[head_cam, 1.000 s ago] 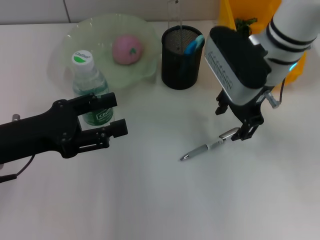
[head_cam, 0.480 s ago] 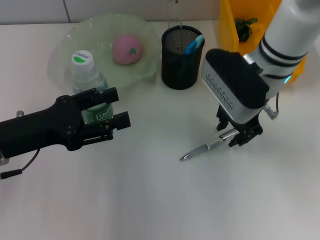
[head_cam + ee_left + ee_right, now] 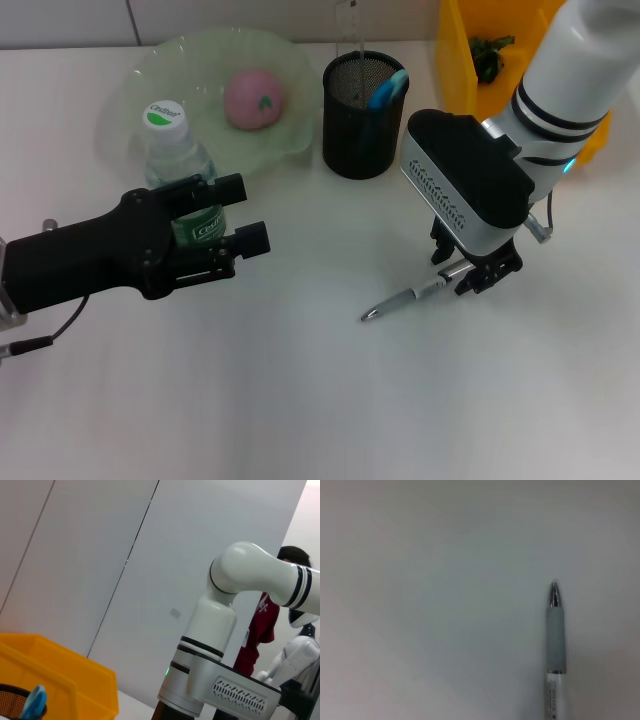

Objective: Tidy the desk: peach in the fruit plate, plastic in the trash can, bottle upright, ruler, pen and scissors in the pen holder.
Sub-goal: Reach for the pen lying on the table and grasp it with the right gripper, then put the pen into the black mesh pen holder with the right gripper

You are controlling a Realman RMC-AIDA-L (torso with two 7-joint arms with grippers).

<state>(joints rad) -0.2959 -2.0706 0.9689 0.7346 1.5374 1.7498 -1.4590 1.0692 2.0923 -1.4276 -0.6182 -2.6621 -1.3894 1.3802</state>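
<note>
Fingers of right gripper lowered since a second ago, now straddling clip end of pen, not clenched; pen flat on counter, 5 o'clock from pen holder. Grasp imminent. Left gripper spread, nudged closer beside bottle.

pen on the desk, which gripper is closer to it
Right. The right gripper straddles the clip end of the pen; the left gripper is far off by the bottle.
</note>
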